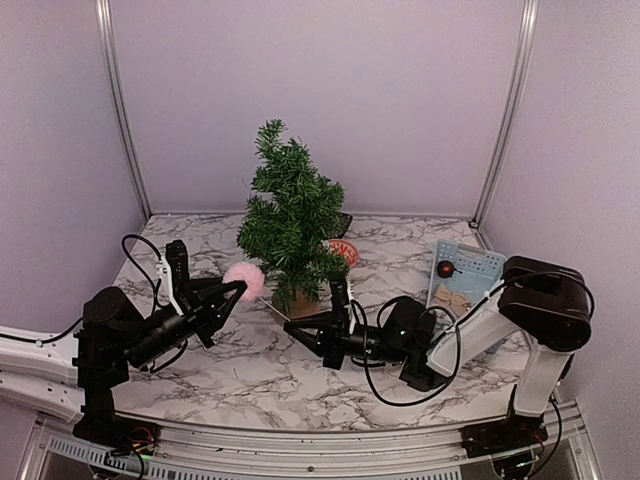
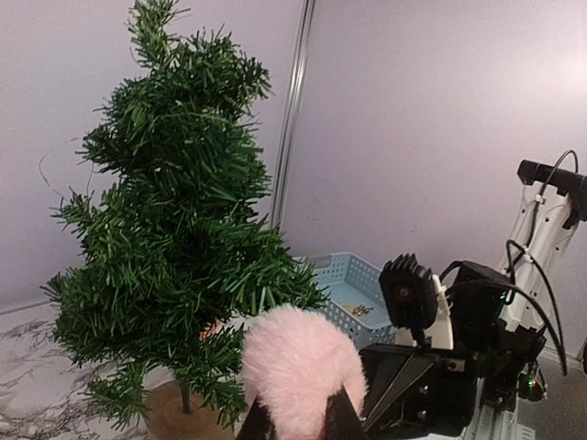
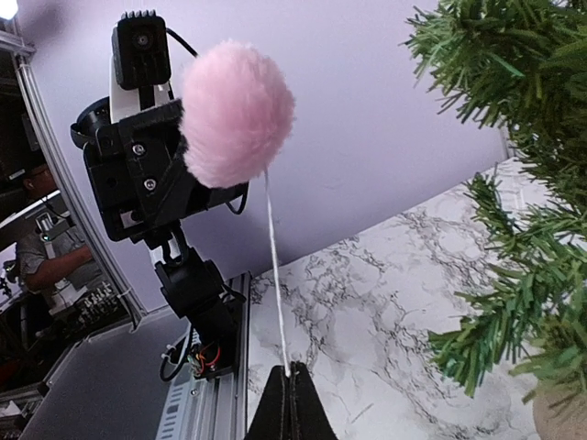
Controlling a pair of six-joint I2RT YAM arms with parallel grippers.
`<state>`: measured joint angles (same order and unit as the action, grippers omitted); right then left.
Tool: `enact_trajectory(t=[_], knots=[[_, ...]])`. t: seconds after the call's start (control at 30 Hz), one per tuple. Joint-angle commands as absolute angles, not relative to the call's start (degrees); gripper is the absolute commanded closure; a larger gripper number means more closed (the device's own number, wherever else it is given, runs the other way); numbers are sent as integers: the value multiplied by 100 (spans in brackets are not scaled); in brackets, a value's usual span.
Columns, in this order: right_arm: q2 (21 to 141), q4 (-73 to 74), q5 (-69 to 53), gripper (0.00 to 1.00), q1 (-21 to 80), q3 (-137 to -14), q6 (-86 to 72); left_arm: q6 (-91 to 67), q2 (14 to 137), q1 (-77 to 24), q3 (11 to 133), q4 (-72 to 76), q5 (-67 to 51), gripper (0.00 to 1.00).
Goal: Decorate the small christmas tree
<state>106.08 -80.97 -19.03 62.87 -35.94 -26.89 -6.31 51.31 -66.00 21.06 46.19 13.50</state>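
The small christmas tree [image 1: 290, 215] stands mid-table on its round tan base [image 1: 297, 303]; it also fills the left wrist view [image 2: 174, 229]. My left gripper [image 1: 238, 288] is shut on a fluffy pink pom-pom [image 1: 244, 280], held just left of the tree's lower branches; the pom-pom shows in the left wrist view [image 2: 298, 367] and in the right wrist view [image 3: 237, 112]. A thin white string [image 3: 275, 275] runs from the pom-pom down to my right gripper [image 3: 292, 371], which is shut on its end. In the top view the right gripper [image 1: 290, 325] sits low in front of the tree base.
A light blue basket [image 1: 463, 272] with a red bauble [image 1: 445, 268] and small ornaments stands at the right. A red-orange ornament [image 1: 344, 251] lies behind the tree's right side. A dark flat object [image 1: 343, 222] lies behind the tree. Walls enclose the table.
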Motion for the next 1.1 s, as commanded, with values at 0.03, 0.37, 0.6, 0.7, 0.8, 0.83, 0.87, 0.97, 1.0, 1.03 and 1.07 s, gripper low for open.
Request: enact_trajectory(t=[0.03,0.37,0.6,0.7,0.8,0.83,0.87,0.97,1.0,1.03,1.07], knots=[[9680,-6538,-1129,100,6336,-3384,-2116,-953,5382,-6565,1979,4845,1863,100],[9255,-3872,247,100,6335,-4099,-1562,-1135,6111,-6548,1890,5448,2731,100],[9312,-3711,530,100,6333,-4292,-1535,-1256,6445,-6496,1929,5624,2890,100],[9350,-3538,750,100,6339,-4408,-1530,-1299,6556,-6480,1918,5731,3032,100],[9469,-3338,896,100,6337,-4549,-1513,-1308,6679,-6461,1924,5836,3045,100],[9523,-3256,928,100,6337,-4592,-1516,-1314,6725,-6460,1937,5861,3043,100],[9594,-3178,964,100,6337,-4641,-1528,-1319,6791,-6458,1946,5876,3035,100],[9796,-2948,1014,100,6337,-4803,-1544,-1319,6941,-6460,1968,5946,3028,100],[9860,-2884,1019,100,6337,-4840,-1561,-1324,6986,-6460,1971,5968,3024,100],[9914,-2823,1023,100,6337,-4901,-1583,-1319,7028,-6460,1969,5998,3024,100],[9952,-2758,1028,100,6337,-4929,-1601,-1314,7077,-6460,1976,6019,3023,100]])
